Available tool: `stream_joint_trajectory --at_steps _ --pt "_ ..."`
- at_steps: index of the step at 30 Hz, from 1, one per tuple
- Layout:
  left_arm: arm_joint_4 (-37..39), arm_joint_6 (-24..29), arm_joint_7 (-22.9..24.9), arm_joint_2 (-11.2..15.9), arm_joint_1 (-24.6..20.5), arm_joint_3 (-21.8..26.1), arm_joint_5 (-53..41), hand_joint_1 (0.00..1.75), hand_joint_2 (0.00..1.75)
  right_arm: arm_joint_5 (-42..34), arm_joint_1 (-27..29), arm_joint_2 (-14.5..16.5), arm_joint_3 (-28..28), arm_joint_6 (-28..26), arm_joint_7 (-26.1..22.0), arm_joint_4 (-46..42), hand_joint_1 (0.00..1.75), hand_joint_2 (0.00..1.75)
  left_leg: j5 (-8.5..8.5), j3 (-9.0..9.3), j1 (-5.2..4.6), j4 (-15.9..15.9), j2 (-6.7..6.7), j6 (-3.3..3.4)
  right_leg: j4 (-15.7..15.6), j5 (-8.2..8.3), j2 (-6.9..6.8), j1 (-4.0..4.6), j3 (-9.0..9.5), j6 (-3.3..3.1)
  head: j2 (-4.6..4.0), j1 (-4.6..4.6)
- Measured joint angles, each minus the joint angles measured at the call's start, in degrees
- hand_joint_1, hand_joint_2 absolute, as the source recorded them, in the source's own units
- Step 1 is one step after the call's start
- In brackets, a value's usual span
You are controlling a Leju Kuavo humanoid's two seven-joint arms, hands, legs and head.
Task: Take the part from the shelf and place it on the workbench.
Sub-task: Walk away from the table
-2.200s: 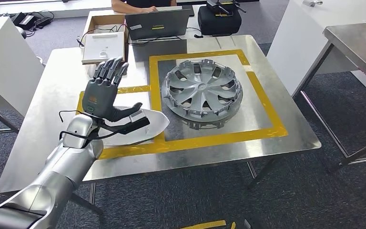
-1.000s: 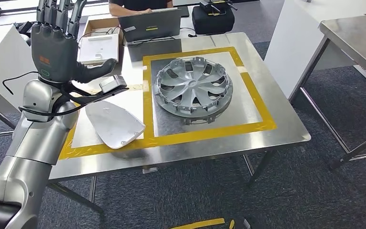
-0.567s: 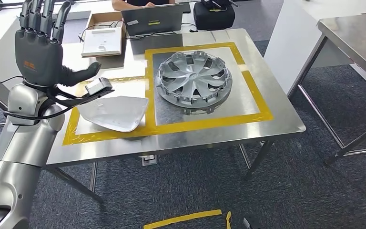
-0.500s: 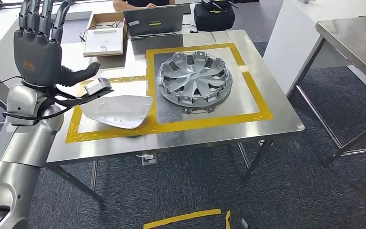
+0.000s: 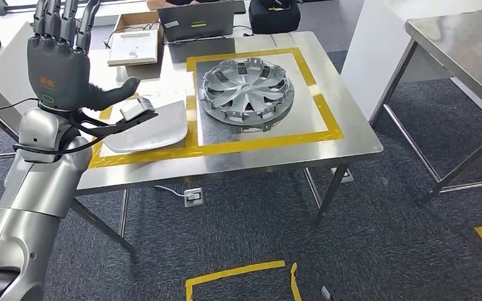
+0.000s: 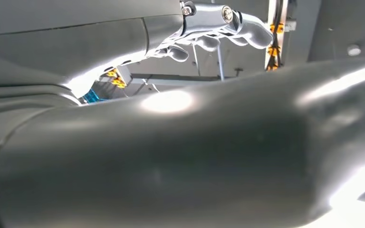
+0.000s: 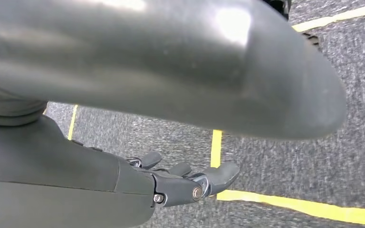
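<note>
Head view, left robot hand (image 5: 59, 66) raised, fingers spread and holding nothing, silver curved part (image 5: 154, 126) lying on the surface (image 5: 345, 135) inside the left yellow-taped square beside the hubcap (image 5: 246, 91), whole scene shifted as the camera moved, right robot hand (image 7: 185, 183) empty, fingers loosely apart above the carpet.

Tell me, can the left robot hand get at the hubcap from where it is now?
Probably not. The left robot hand is raised, open and empty, but the hubcap lies too far away on the table. Only the curved part lies between them, low enough to pass over.
</note>
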Motion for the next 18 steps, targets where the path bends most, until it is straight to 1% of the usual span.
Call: stream_joint_trajectory --at_steps 1,2,3,4,5,6,7,8,9,10,11,12,13,14,15,16,17,18 --pt "0.28 0.0 0.23 0.22 -0.23 -0.02 0.04 0.0 0.0 0.02 -0.02 0.04 -0.03 0.02 0.01 0.0 0.0 0.0 -2.7 -0.85 0.12 2.64 -0.05 -0.34 -0.06 0.69 -0.05 -0.06 -0.66 -0.24 0.0 -0.08" --pt "0.54 0.0 0.32 0.4 -0.4 -0.03 0.1 0.0 0.0 0.04 0.01 0.04 -0.05 0.02 0.02 0.0 0.0 0.0 -5.76 -1.85 0.19 6.34 -0.07 -0.66 -0.06 1.38 -0.04 -0.06 -1.41 -0.36 0.0 -0.17" --pt "0.79 -0.01 0.32 0.55 -0.5 -0.04 0.17 0.0 0.0 0.06 0.04 0.05 -0.07 0.02 0.02 0.0 0.0 0.0 -8.06 -2.65 0.27 10.2 -0.06 -0.89 -0.04 2.05 -0.04 -0.05 -2.2 -0.38 0.0 -0.19" --pt "1.04 0.0 0.32 0.66 -0.54 -0.04 0.21 0.0 0.0 0.07 0.07 0.05 -0.08 0.02 0.04 0.0 0.0 0.0 -9.11 -2.93 0.31 13.14 -0.06 -1.0 -0.01 2.71 -0.06 -0.04 -3.06 -0.35 0.0 -0.2" --pt "1.27 0.0 0.34 0.74 -0.54 -0.05 0.24 0.0 0.0 0.08 0.07 0.05 -0.08 0.02 0.11 0.0 0.0 0.0 -8.97 -2.4 0.32 14.46 -0.06 -1.01 0.01 3.35 -0.08 -0.03 -3.89 -0.28 0.0 -0.2" --pt "1.5 0.0 0.38 0.81 -0.6 -0.07 0.33 0.0 0.0 0.08 0.06 0.06 -0.09 0.02 0.24 0.0 0.0 0.0 -7.88 -0.87 0.32 13.64 -0.07 -0.9 0.03 3.94 -0.09 -0.03 -4.64 -0.19 0.0 -0.2" --pt "1.74 0.01 0.41 0.9 -0.76 -0.13 0.56 0.0 0.0 0.07 0.04 0.08 -0.09 0.01 0.47 0.0 0.0 0.0 -6.57 1.76 0.31 10.79 -0.09 -0.66 0.03 4.53 -0.09 -0.03 -5.32 -0.06 0.0 -0.2" --pt "2.0 0.01 0.41 0.99 -1.09 -0.25 0.95 0.0 0.0 0.04 0.05 0.1 -0.1 -0.01 0.72 0.0 0.0 0.0 -6.16 4.91 0.25 6.65 -0.15 -0.32 0.04 5.08 -0.08 -0.01 -5.88 0.12 0.0 -0.19" --pt "2.31 0.01 0.34 1.1 -1.57 -0.43 1.46 0.0 0.0 0.01 0.05 0.14 -0.12 -0.05 0.92 0.0 0.0 0.0 -6.24 7.8 0.11 2.65 -0.22 0.02 0.04 5.62 -0.06 0.0 -6.29 0.37 0.0 -0.15" --pt "2.73 0.01 0.22 1.25 -2.18 -0.65 1.96 0.0 0.0 -0.04 0.06 0.19 -0.14 -0.15 1.07 0.0 0.0 0.0 -6.56 9.68 -0.08 -0.38 -0.29 0.37 -0.06 6.18 -0.04 -0.01 -6.51 0.7 0.0 -0.13" --pt "3.28 0.01 0.08 1.4 -2.86 -0.88 2.32 0.0 0.0 -0.09 0.06 0.22 -0.16 -0.28 1.11 0.0 0.0 0.0 -7.0 10.48 -0.3 -2.03 -0.35 0.7 -0.26 6.76 -0.01 -0.08 -6.6 1.09 0.0 -0.16" --pt "3.83 0.01 -0.02 1.56 -3.41 -1.09 2.52 0.0 0.0 -0.14 0.06 0.27 -0.19 -0.42 1.14 0.0 0.0 0.0 -6.73 10.45 -0.49 -2.46 -0.35 1.04 -0.55 7.34 0.02 -0.15 -6.6 1.5 0.0 -0.19" --pt "4.35 0.01 -0.06 1.71 -3.84 -1.27 2.57 0.0 0.0 -0.2 0.1 0.31 -0.24 -0.53 1.15 0.0 0.0 0.0 -6.13 10.12 -0.45 -2.75 -0.24 1.5 -0.81 7.78 0.1 -0.23 -6.63 1.89 0.0 -0.26" --pt "4.77 0.01 -0.01 1.81 -4.13 -1.43 2.54 0.0 0.0 -0.27 0.18 0.33 -0.33 -0.6 1.14 0.0 0.0 0.0 -5.51 9.92 -0.36 -3.08 -0.08 2.01 -0.67 7.44 0.16 -0.26 -6.88 2.14 0.0 -0.31" --pt "5.04 0.01 0.11 1.89 -4.33 -1.53 2.44 0.0 0.0 -0.33 0.28 0.37 -0.43 -0.61 1.09 0.0 0.0 0.0 -4.7 9.51 -0.22 -3.41 0.06 2.53 0.37 5.95 0.18 -0.23 -7.41 2.31 0.0 -0.26" --pt "5.25 0.01 0.26 1.96 -4.51 -1.59 2.28 0.0 0.0 -0.39 0.37 0.38 -0.53 -0.61 0.99 0.0 0.0 0.0 -3.83 8.89 -0.07 -3.66 0.18 2.94 2.61 3.46 0.18 -0.21 -8.26 2.41 0.0 -0.17" --pt "5.43 0.01 0.44 2.12 -4.69 -1.61 2.09 0.0 0.0 -0.42 0.4 0.38 -0.61 -0.6 0.9 0.0 0.0 0.0 -3.05 8.06 -0.08 -3.68 0.2 3.2 5.99 0.36 0.14 -0.18 -9.31 2.49 0.0 -0.09" --pt "5.58 0.01 0.61 2.36 -4.81 -1.61 1.86 0.0 0.0 -0.43 0.4 0.39 -0.67 -0.6 0.84 0.0 0.0 0.0 -2.28 7.07 -0.11 -3.63 0.19 3.3 9.93 -2.24 0.11 -0.16 -10.3 2.6 0.0 0.01"
